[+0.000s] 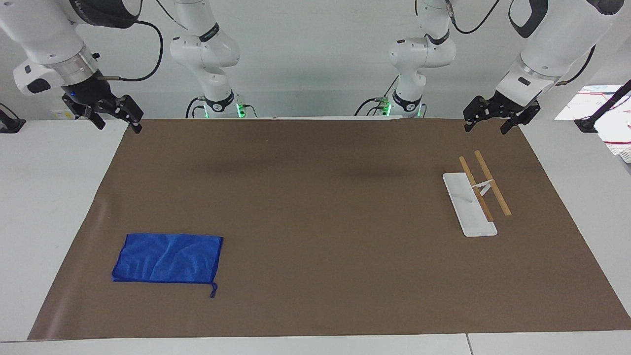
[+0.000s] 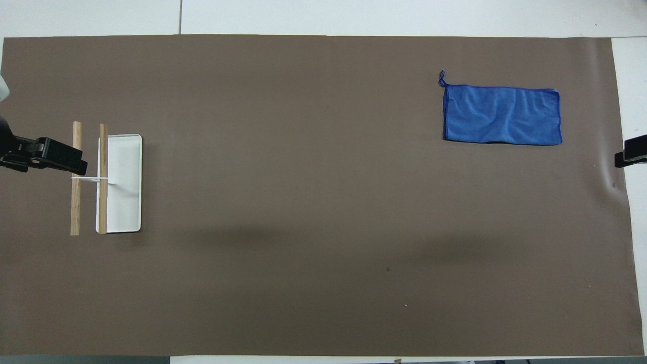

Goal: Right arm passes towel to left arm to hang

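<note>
The right gripper (image 1: pixel 114 117) is hanging released and empty over the mat's (image 1: pixel 315 222) corner, and the left gripper (image 1: pixel 499 120) is waiting likewise at its own end, high above the table. The blue towel (image 1: pixel 167 258) is lying flat toward the right arm's end, far from the robots.

A brown mat (image 1: pixel 315 222) covers most of the white table (image 1: pixel 49 197), whose bare top shows along the mat's edges. Two slimmer white arms with green lights at their bases (image 1: pixel 209 59) (image 1: pixel 419 59) stand at the robots' edge of the table. Off the table's corner at the left arm's end lie some printed papers (image 1: pixel 599 106) under a black stand (image 1: pixel 604 111).
</note>
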Motion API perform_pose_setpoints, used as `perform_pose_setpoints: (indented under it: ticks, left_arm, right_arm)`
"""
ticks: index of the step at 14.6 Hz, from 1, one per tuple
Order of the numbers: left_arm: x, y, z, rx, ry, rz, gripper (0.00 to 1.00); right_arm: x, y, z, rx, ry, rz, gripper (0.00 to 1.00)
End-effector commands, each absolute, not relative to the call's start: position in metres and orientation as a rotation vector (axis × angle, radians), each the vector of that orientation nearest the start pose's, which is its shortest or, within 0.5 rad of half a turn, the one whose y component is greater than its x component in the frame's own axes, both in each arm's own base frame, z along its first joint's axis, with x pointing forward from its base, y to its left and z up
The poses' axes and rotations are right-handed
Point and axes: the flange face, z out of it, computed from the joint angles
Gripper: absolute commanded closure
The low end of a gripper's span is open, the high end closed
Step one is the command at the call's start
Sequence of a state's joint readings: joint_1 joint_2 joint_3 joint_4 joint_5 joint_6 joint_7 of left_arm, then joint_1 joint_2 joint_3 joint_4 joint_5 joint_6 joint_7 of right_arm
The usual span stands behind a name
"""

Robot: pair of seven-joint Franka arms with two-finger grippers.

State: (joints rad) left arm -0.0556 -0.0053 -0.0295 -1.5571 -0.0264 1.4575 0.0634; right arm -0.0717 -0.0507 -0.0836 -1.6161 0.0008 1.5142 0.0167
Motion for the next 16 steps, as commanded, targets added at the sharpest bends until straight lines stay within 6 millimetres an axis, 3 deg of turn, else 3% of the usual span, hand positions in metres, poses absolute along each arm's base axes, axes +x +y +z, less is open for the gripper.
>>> perform_pose_setpoints:
  ticks: [1, 5, 9, 12, 14, 16]
  left_arm:
    - [0.53, -0.046, 0.626, -3.162, 0.247, 0.158, 0.0]
    - [0.53, -0.047, 0.626, -3.162, 0.249, 0.158, 0.0]
    - [0.53, -0.046, 0.626, -3.162, 0.247, 0.158, 0.0]
    - [0.53, -0.047, 0.626, -3.162, 0.249, 0.158, 0.0]
    - [0.531, -0.046, 0.625, -3.162, 0.247, 0.161, 0.0]
    - [0.53, -0.047, 0.626, -3.162, 0.249, 0.158, 0.0]
  right_arm:
    - [0.522, -0.087, 0.628, -3.104, 0.242, 0.076, 0.0]
    - [0.519, -0.092, 0.63, -3.097, 0.27, 0.077, 0.0]
    - [0.517, -0.083, 0.632, -3.099, 0.231, 0.073, 0.0]
    - [0.538, -0.056, 0.628, -3.124, 0.152, -0.042, 0.0]
    - [0.56, -0.044, 0.611, -3.126, 0.12, -0.097, 0.0]
    - [0.591, -0.037, 0.578, -3.127, 0.104, -0.066, 0.0]
